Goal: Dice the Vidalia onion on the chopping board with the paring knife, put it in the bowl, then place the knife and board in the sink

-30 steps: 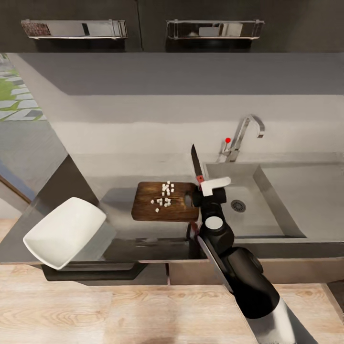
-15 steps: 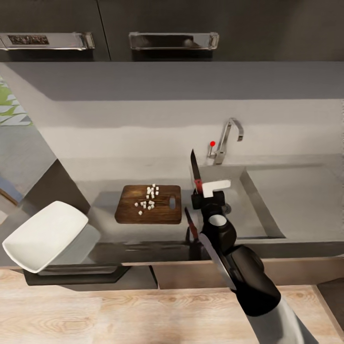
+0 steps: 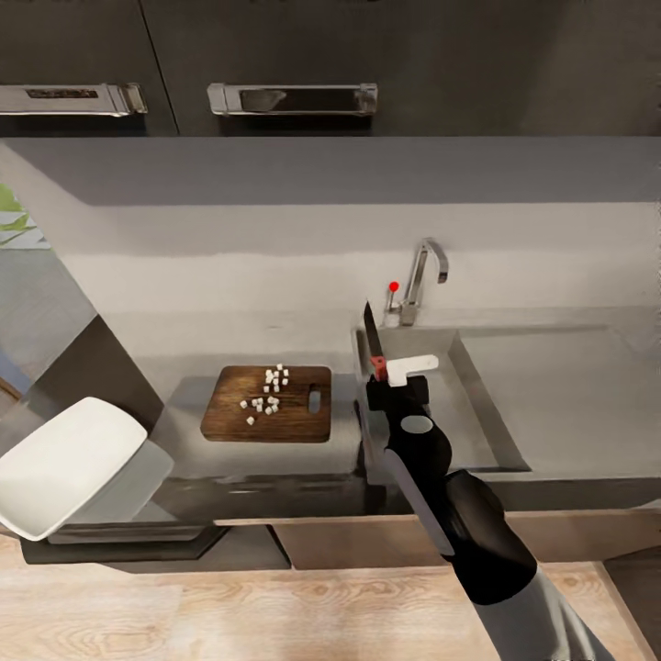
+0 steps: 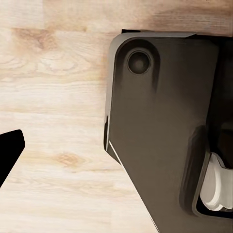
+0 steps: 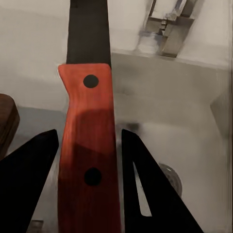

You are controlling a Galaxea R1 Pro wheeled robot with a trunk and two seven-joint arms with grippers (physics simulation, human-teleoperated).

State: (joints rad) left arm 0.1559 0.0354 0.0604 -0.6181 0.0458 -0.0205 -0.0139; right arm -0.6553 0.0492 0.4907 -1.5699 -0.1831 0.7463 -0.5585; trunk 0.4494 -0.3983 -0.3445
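Note:
My right gripper (image 3: 386,373) is shut on the paring knife's reddish-brown handle (image 5: 87,145), and the dark blade (image 3: 370,330) points up and away over the sink's left rim. The grey steel sink (image 3: 477,413) lies right of the gripper, with its drain (image 5: 171,177) below the knife and the chrome tap (image 3: 424,274) with a red knob behind it. The dark brown chopping board (image 3: 294,424) sits on the countertop (image 3: 184,404) left of the sink, with several white onion dice (image 3: 266,397) on it. The white bowl (image 3: 69,468) overhangs the counter's front left edge.
Dark wall cabinets with steel handles (image 3: 292,97) hang above the grey backsplash. The sink's flat drainboard (image 3: 569,386) stretches to the right. Wooden floor (image 4: 53,97) and my dark base (image 4: 160,121) lie below the left arm, and one black fingertip (image 4: 7,155) of the left gripper pokes in.
The head camera has shifted, sliding the scene left. My right gripper has carried the knife rightward, away from the chopping board and over the sink's left edge.

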